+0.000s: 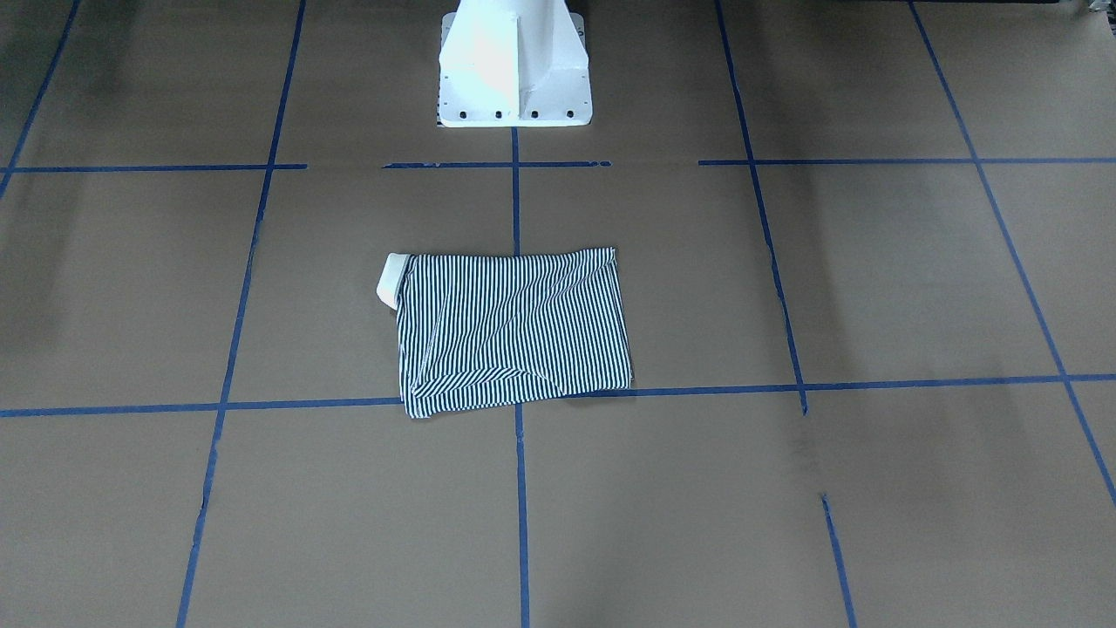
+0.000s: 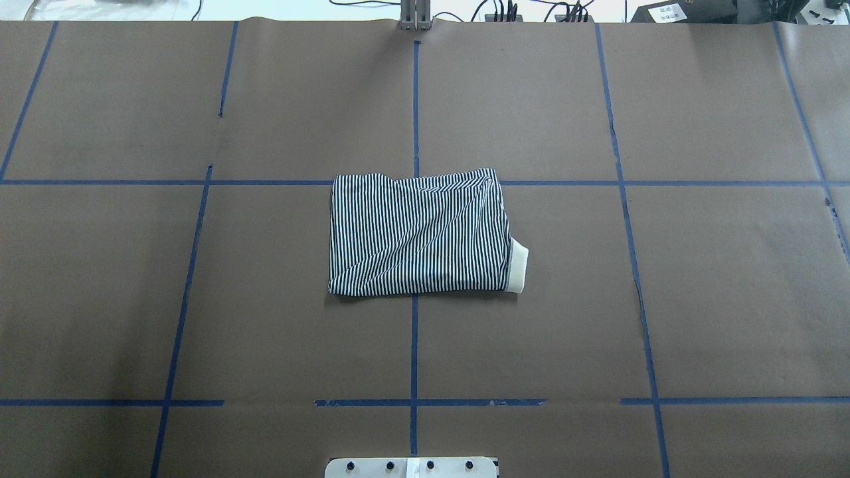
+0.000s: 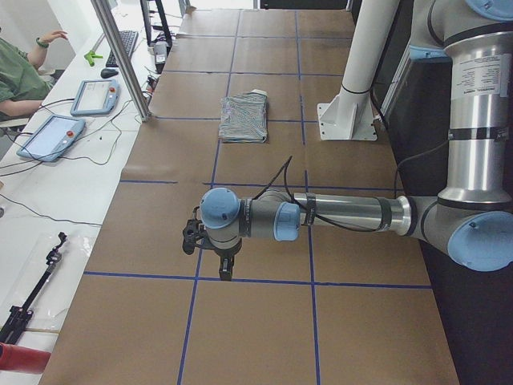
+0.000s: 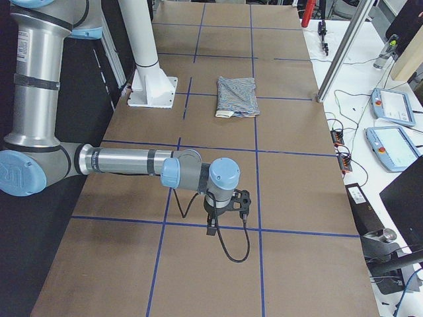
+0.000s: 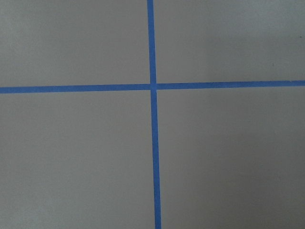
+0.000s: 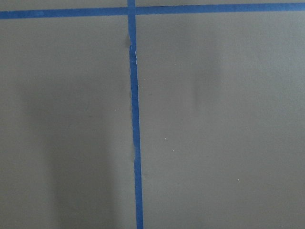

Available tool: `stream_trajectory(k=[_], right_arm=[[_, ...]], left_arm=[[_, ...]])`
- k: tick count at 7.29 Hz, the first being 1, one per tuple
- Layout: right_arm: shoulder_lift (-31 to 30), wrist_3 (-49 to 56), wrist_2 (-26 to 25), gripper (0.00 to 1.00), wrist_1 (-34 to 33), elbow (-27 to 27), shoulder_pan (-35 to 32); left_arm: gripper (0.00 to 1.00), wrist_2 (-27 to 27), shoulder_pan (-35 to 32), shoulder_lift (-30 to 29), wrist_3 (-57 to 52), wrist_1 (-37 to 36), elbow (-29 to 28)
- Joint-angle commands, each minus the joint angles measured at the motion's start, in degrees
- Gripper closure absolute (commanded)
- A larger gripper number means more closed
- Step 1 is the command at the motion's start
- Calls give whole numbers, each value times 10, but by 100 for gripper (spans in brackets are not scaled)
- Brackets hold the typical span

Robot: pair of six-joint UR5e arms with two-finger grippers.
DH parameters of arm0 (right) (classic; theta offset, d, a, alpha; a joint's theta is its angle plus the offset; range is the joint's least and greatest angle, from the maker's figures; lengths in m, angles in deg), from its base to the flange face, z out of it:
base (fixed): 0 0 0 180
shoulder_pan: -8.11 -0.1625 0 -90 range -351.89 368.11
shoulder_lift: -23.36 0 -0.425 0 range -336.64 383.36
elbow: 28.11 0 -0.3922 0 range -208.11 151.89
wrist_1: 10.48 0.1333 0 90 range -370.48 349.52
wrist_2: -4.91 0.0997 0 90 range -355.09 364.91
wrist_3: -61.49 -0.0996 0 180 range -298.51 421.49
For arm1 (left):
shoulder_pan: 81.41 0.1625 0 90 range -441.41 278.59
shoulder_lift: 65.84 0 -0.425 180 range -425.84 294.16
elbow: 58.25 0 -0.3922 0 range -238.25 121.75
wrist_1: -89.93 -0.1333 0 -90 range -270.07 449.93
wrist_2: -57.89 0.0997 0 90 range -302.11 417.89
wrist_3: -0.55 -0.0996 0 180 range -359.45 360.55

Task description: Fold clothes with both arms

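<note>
The striped navy-and-white shirt point(image 1: 514, 327) lies folded into a flat rectangle at the middle of the brown table point(image 2: 730, 299), with nothing touching it. Its cream collar point(image 2: 518, 265) pokes out at one end. The same bundle point(image 3: 244, 118) lies far from both arms in the side views. My left gripper point(image 3: 224, 269) hangs over bare table at the left end. At the opposite end, the right gripper point(image 4: 211, 228) hangs near a blue tape line. Both show only in the side views, so I cannot tell whether they are open or shut. Each wrist view holds only table and tape.
Blue tape lines point(image 2: 415, 345) grid the table. The white pedestal base point(image 1: 514, 70) stands behind the shirt. A seated person point(image 3: 16, 72) and control pendants point(image 3: 52, 136) are at a white bench along the far side, with more pendants point(image 4: 393, 105) and cables there.
</note>
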Motion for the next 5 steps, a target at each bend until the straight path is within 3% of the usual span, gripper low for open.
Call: stream_trajectory(k=[1,2,5], right_arm=[[0,0,0,0,0,0,0],[0,0,0,0,0,0,0],[0,0,0,0,0,0,0]], left_arm=[[0,87,-2,-18,5,-4,8],[0,139,-3,-22,7,-5,20],[0,136,-4,-35,-14,-3,9]])
